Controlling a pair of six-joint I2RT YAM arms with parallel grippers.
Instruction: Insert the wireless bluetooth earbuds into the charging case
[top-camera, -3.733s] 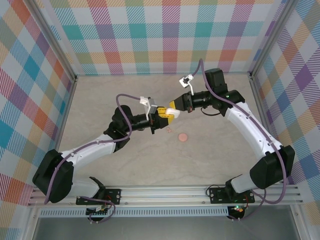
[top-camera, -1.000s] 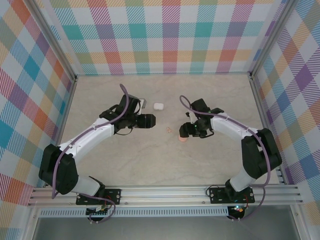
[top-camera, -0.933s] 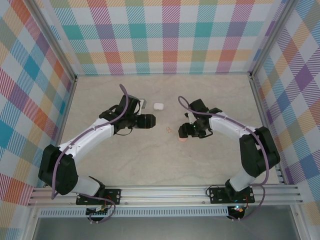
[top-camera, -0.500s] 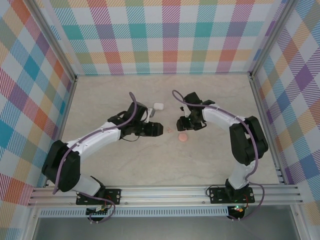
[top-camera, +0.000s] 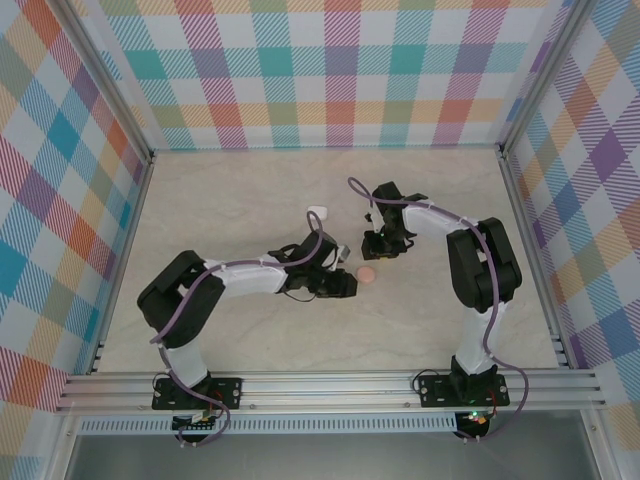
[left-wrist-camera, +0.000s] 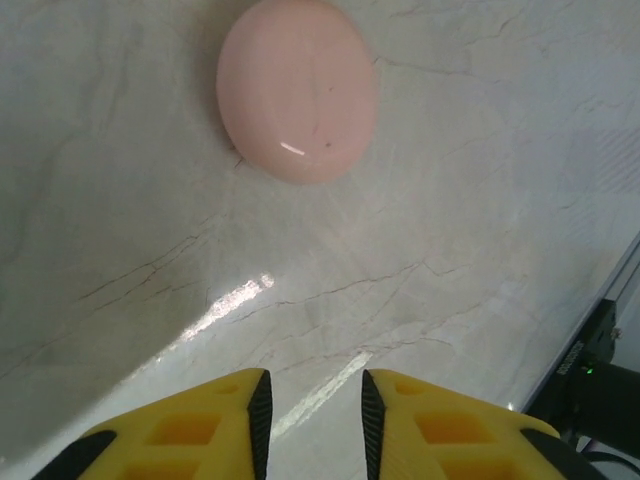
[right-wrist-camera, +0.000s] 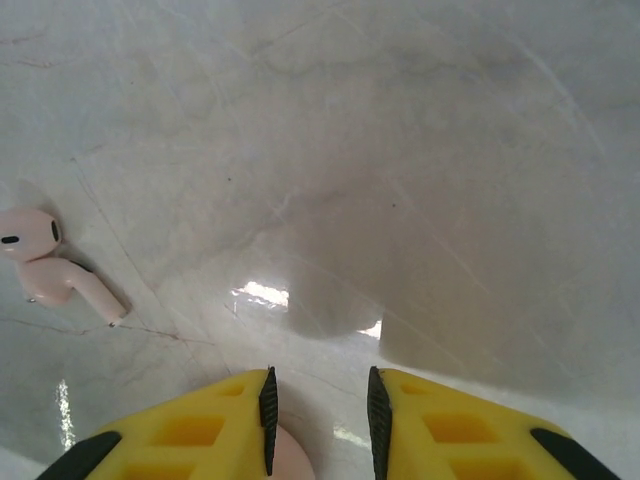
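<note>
The small white charging case (top-camera: 319, 213) lies on the table, lid down, apart from both grippers. Two pale earbuds (right-wrist-camera: 50, 265) with short stems lie on the table, left of and ahead of my right gripper (right-wrist-camera: 318, 385). That gripper (top-camera: 372, 250) hovers low just behind the pink disc, its jaws a little apart with nothing gripped. My left gripper (left-wrist-camera: 314, 385) is down by the table just left of the disc (top-camera: 345, 287). Its yellow fingers (left-wrist-camera: 190, 430) stand narrowly apart with only bare table between them.
A flat salmon-pink round disc (top-camera: 367, 272) lies between the two grippers; it sits ahead of the left fingers (left-wrist-camera: 297, 90), and its edge peeks out under the right gripper (right-wrist-camera: 285, 455). Checked walls and metal rails (top-camera: 330, 385) bound the table.
My left arm has swung right and nearer, past the case, to beside the pink disc. The right gripper has drawn back a little from the disc. Both pairs of jaws have narrowed.
</note>
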